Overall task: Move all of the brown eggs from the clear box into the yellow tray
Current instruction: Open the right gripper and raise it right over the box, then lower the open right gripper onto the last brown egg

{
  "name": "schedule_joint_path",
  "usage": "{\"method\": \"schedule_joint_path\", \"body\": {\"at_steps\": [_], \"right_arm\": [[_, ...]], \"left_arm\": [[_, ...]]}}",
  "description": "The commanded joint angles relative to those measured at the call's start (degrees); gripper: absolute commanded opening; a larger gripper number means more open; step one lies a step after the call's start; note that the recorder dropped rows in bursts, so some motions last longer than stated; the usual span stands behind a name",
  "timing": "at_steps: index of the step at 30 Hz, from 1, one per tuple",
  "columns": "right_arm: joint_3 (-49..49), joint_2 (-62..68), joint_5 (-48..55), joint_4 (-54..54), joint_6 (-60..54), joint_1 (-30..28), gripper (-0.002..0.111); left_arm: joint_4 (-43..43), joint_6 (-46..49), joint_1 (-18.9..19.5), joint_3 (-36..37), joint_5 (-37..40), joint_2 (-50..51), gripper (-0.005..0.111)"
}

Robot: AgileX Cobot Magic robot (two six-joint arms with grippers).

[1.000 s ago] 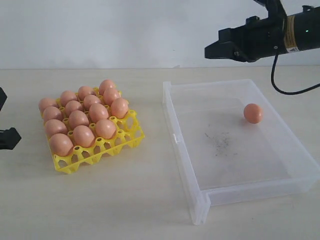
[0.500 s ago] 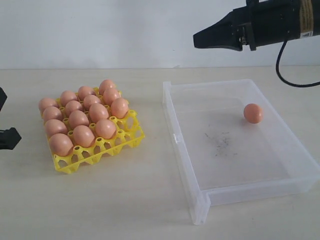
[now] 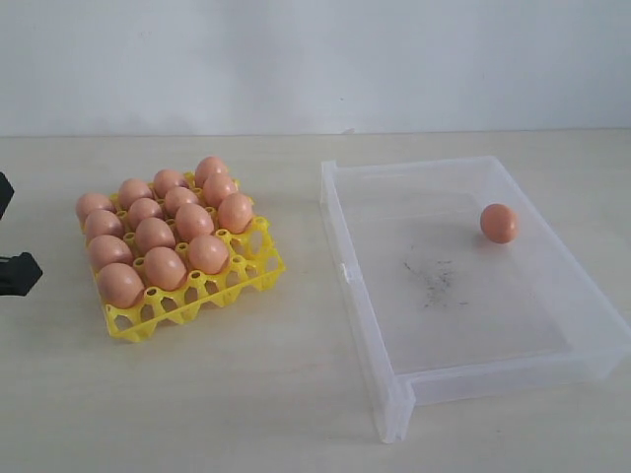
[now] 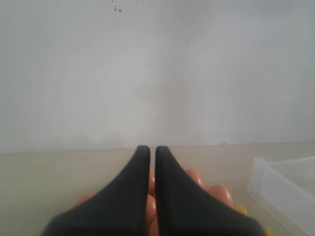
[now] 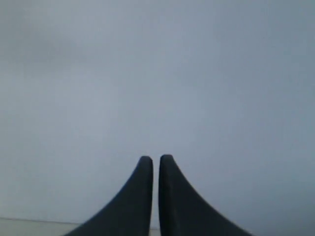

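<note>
a: the right arm has gone from the exterior view. half a second back it hung black above the far side of the clear box (image 3: 352, 276).
b: so only its own camera shows the right end effector (image 5: 155, 158)?
a: yes. there its two dark fingers are pressed together with nothing between them, pointing level at a plain grey wall.
b: and the left?
a: the exterior view catches only a black piece of the left arm (image 3: 17, 272) at the left edge of the table (image 3: 266, 404). the left wrist view gives the rest: the left end effector (image 4: 148, 148) is closed tight and empty. it is held low and level, aimed over the brown eggs (image 4: 219, 194) toward the wall, with a corner of the clear box also in frame.
b: where are the eggs?
a: one brown egg (image 3: 499, 223) lies on the clear box floor near its far right wall, apart from the dark scuff marks (image 3: 432, 279). the others sit in the yellow tray (image 3: 251, 279), well to the left of the box, with empty cups along the tray's near edge.
</note>
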Motion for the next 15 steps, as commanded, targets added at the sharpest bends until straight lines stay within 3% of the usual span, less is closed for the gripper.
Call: {"method": "schedule_joint_path", "body": {"at_steps": [1, 4, 7, 11, 15], "right_arm": [[2.6, -0.2, 18.0, 11.2, -22.1, -0.1, 0.0], [2.6, 1.9, 31.2, 24.3, -44.2, -0.1, 0.0], [2.6, 3.8, 37.3, 38.2, -62.8, -0.1, 0.0], [2.6, 5.3, 34.5, 63.0, -77.8, -0.1, 0.0], [1.9, 8.0, 33.5, 99.0, -102.3, 0.0, 0.0]], "left_arm": [[-0.4, 0.9, 0.0, 0.3, -0.6, -0.3, 0.004], [-0.4, 0.6, 0.0, 0.3, -0.6, -0.3, 0.004], [-0.4, 0.6, 0.0, 0.3, -0.6, -0.3, 0.004], [-0.4, 0.6, 0.0, 0.3, -0.6, -0.3, 0.004], [-0.2, 0.6, 0.0, 0.3, -0.6, -0.3, 0.004]]}}
